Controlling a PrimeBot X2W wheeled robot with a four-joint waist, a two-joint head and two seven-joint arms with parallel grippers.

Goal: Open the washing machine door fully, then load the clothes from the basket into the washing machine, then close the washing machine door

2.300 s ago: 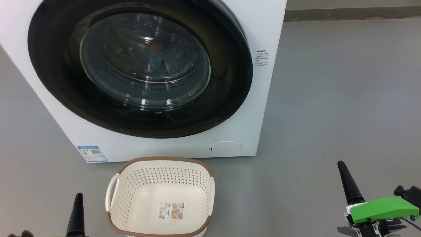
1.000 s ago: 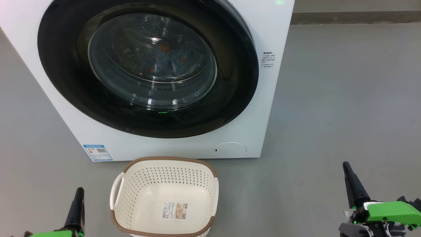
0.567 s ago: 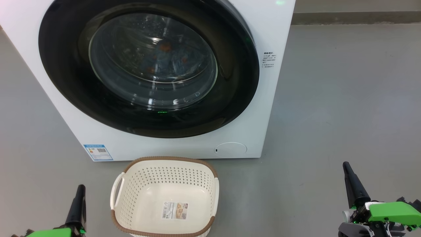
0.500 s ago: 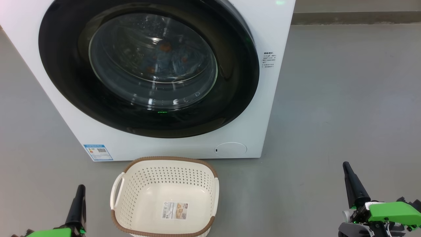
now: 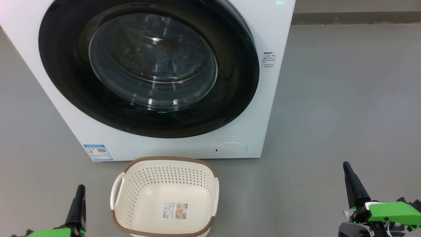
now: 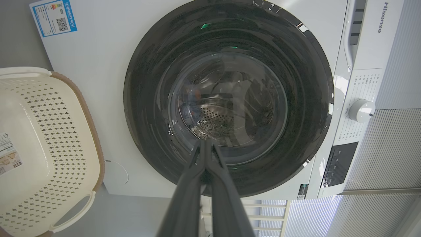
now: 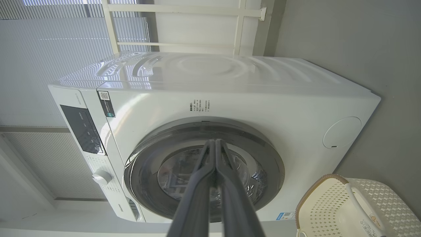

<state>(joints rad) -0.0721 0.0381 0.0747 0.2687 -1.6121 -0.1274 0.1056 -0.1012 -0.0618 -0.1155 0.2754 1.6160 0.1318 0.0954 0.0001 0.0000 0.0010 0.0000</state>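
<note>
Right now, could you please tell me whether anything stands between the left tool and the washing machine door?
Nothing visible does. The left wrist view looks along the shut left tool straight at the closed washing machine door, with open space between. The basket sits off to the tool's right, outside that line.

Setting: laundry corner, domestic in look.
Evidence:
- White front-loading washing machine (image 5: 273, 33) with a household control strip (brand lettering, one round dial (image 6: 361, 110), a dark touch panel).
- Cream perforated basket (image 5: 164, 174) on the floor just in front of the machine.
- Smooth grey floor (image 5: 345, 98), with a dark skirting strip (image 5: 355, 18) along the wall foot.
- Pale slatted blinds (image 7: 65, 39) and a white frame (image 7: 181, 43) behind the machine.
</note>
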